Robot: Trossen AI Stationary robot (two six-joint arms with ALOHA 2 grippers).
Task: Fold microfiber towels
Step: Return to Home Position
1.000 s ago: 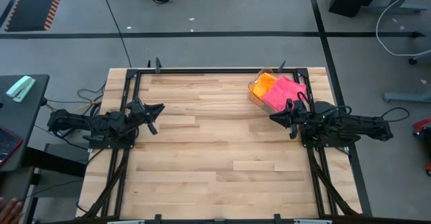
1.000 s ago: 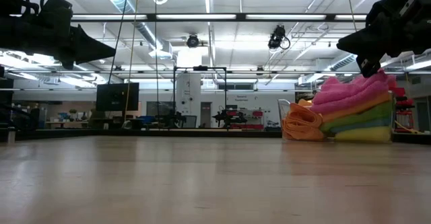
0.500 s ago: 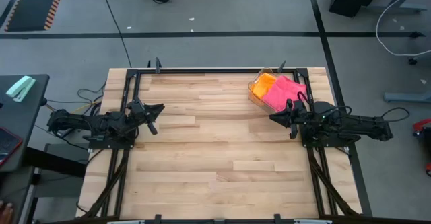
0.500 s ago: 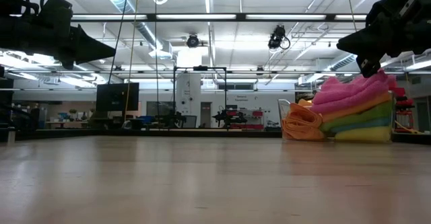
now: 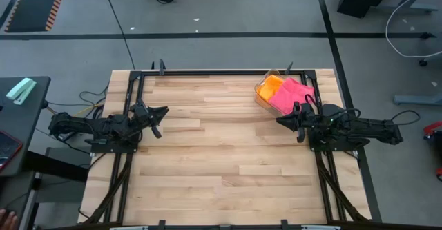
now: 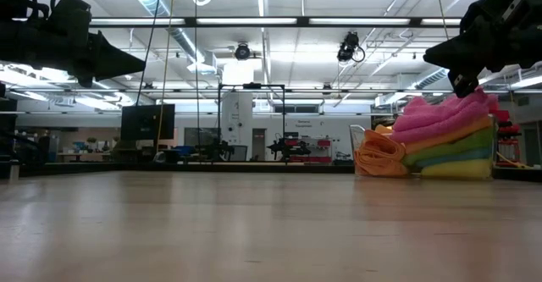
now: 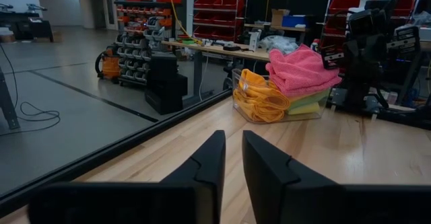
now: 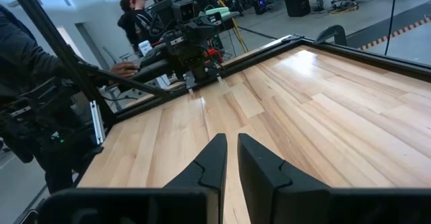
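The microfiber towels [image 5: 286,92] lie stacked in a clear plastic tray [image 5: 260,92] at the table's far right corner. The pink one is on top, with orange, green and yellow below [image 6: 445,138], and an orange one bulges over the tray's left side [image 7: 259,96]. My left gripper [image 5: 164,110] hovers level above the table's left edge, pointing right, slightly open and holding nothing [image 7: 231,140]. My right gripper [image 5: 279,120] hovers level near the right edge, just in front of the tray, pointing left. It is shut and also holds nothing [image 8: 231,143].
A wide bare stretch of wooden tabletop [image 5: 221,154] lies between the two arms. A black metal frame [image 5: 207,72] runs along the table's edges. A person [image 8: 27,62] stands beyond the table's left side, by a side table [image 5: 21,92].
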